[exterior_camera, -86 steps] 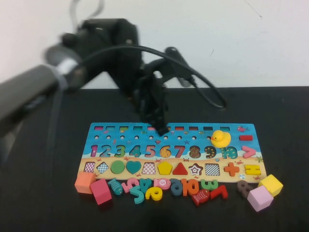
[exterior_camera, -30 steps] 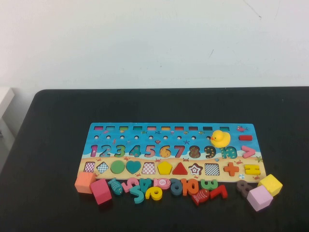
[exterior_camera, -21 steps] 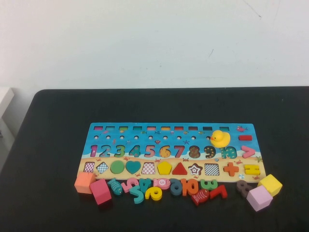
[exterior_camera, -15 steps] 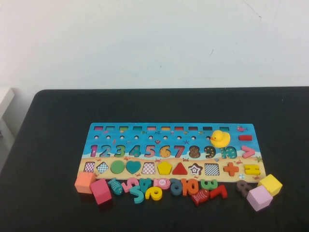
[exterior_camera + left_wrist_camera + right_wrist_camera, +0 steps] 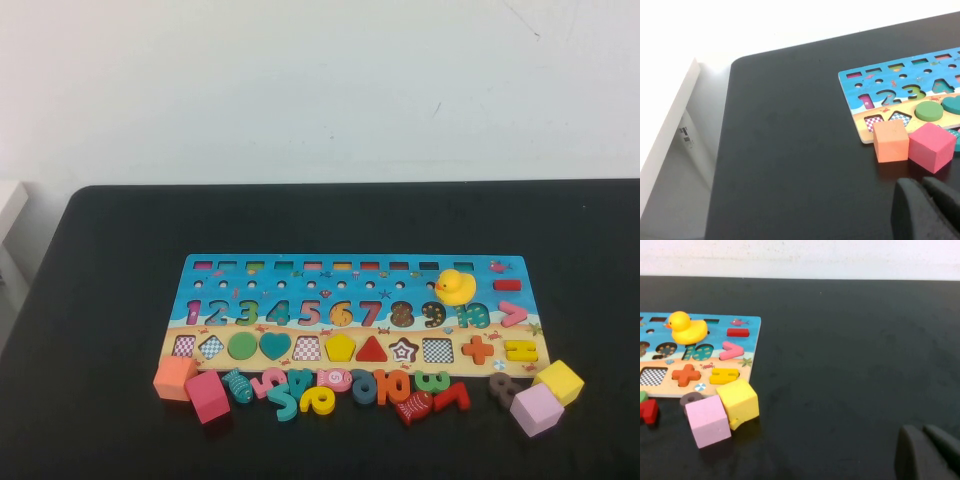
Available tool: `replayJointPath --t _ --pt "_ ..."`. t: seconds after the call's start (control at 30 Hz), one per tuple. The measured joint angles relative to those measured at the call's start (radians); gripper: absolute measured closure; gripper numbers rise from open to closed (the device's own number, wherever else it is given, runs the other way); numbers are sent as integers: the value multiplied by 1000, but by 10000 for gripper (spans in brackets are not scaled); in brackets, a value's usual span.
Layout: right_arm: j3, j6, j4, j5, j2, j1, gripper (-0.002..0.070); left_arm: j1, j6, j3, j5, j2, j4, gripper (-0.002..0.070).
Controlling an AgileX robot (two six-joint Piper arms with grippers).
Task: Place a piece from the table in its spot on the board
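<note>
- Your left end effector (image 5: 927,210) sits high over the bare black desk (image 5: 110,300), off the board's left end, near the orange and pink cubes; its fingers look pressed together, empty.
- Your right end effector (image 5: 930,452) sits over the bare desk well to the right of the board; fingers look closed too, gripping nothing.
- Neither arm shows in the high view.
- Nearest row on the desk, just in front of the board: orange cube (image 5: 175,377), pink cube (image 5: 208,396), teal fish (image 5: 238,385), a jumble of loose numbers (image 5: 320,392), red fish (image 5: 414,406).
- Right end of that row: brown ring piece (image 5: 503,388), lilac cube (image 5: 538,409), yellow cube (image 5: 560,381); the two cubes touch.
- Board (image 5: 355,312) lies flat mid-desk; its shape row has the green circle (image 5: 242,345), teal heart (image 5: 275,345), yellow pentagon (image 5: 340,347) and red triangle (image 5: 371,349) seated.
- Some shape slots show bare checker pattern.
- Yellow duck (image 5: 456,286) stands on the board toward its far right.
</note>
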Motion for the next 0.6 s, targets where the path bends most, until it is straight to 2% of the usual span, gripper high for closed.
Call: replayJointPath --t 0.2,0.47,0.6 --pt "0 0 0 0 0 0 657 0 -33 0 0 0 0 676" --pt "0 0 0 0 0 0 657 2 -296 -2 0 0 57 676" --pt "0 0 0 0 0 0 657 2 -353 -2 0 0 68 676"
